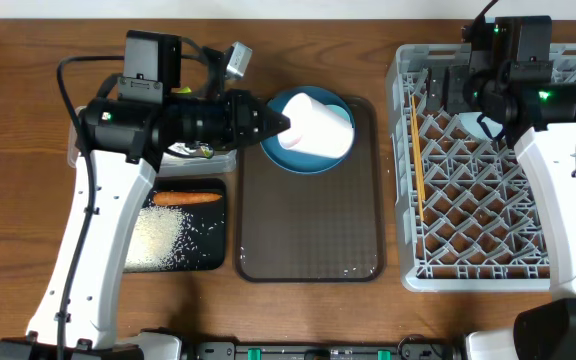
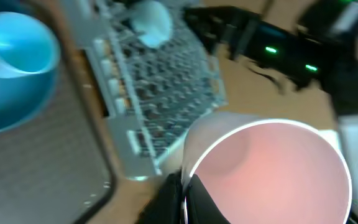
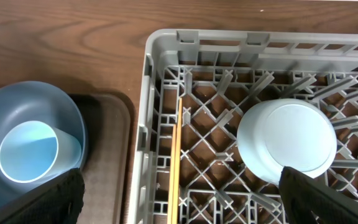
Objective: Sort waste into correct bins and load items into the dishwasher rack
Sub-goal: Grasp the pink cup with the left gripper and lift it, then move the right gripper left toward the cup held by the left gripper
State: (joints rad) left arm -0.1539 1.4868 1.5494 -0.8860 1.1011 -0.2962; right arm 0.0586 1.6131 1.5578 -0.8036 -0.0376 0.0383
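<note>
Left of the brown tray (image 1: 308,235), the black tray (image 1: 213,252) holds the carrot (image 1: 186,198) and rice scraps (image 1: 158,240). The left arm cuts off its left side and hides nearly all of the clear tub (image 1: 218,160). Over the brown tray's far end, the left gripper (image 1: 286,126) pinches the pink cup (image 1: 318,125) by its rim, covering most of the blue plate (image 1: 303,164), where the light blue cup (image 3: 28,152) lies. Right of the brown tray, the rack (image 1: 478,270) holds the chopsticks (image 1: 417,150) and an upturned bowl (image 3: 288,140). The right gripper (image 3: 179,205) hangs above them, spread wide and holding nothing.
</note>
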